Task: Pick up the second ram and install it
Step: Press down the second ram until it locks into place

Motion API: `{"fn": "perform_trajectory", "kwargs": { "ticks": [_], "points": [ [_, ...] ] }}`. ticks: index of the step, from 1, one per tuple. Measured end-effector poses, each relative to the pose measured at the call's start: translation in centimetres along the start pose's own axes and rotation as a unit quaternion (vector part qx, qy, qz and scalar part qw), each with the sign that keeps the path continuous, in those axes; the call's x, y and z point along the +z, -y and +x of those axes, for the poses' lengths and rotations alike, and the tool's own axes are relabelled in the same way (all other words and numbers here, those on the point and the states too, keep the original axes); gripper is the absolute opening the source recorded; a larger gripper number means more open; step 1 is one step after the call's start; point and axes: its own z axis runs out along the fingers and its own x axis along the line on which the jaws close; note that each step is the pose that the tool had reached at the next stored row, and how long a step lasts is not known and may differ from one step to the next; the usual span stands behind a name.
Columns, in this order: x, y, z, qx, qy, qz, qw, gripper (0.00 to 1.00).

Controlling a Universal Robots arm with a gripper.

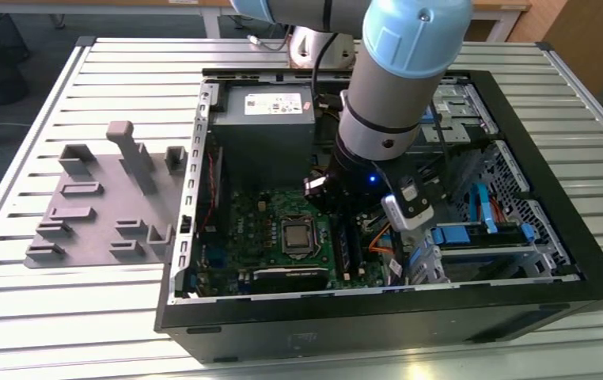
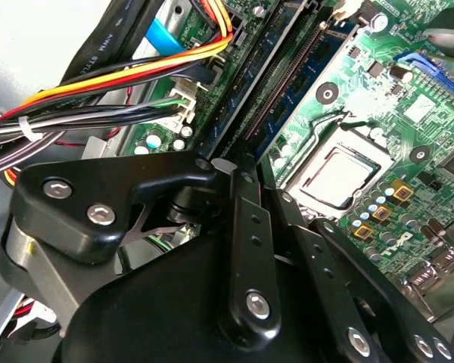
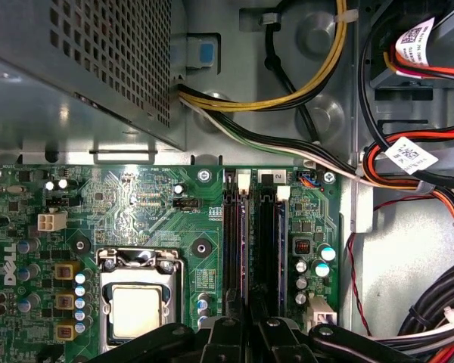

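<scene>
exterior view has the arm reaching down into the open computer case (image 1: 555,261), the gripper (image 1: 357,207) low over the motherboard (image 1: 270,229), beside the cpu socket (image 1: 299,236) and over the long memory slots (image 1: 346,249). in the first wrist view the gripper (image 3: 250,321) sits right on the slots (image 3: 268,242). a bluish strip in the slot there looks like the second ram (image 3: 235,249), edge-on and lying in line with the slot; i can't say whether it is fully seated. whether the jaws are clenched on it or released, i cannot tell. the grey fixture (image 1: 101,206) on the table's slatted top stands outside the case with no sticks visible. my read: the install step is in hand, the pick-up done. the next move calls for straight, even pressure so both ends of the strip seat level.
</scene>
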Motion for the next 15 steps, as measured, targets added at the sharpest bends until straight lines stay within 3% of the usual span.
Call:
{"fn": "perform_trajectory", "kwargs": {
  "ticks": [5, 6, 9, 15],
  "points": [
    [0.01, 0.0, 0.0, 0.0, 0.0, -0.0001, 1.0, 0.21],
    [0.01, 0.0, 0.0, 0.0, 0.0, 0.0, 1.0, 0.27],
    [-0.19, 0.0, 0.01, 0.0, 0.0, 0.0, 1.0, 0.27],
    [-2.46, 0.0, 0.15, 0.0, -0.0004, 0.0002, 1.0, 0.27]
  ]
}}
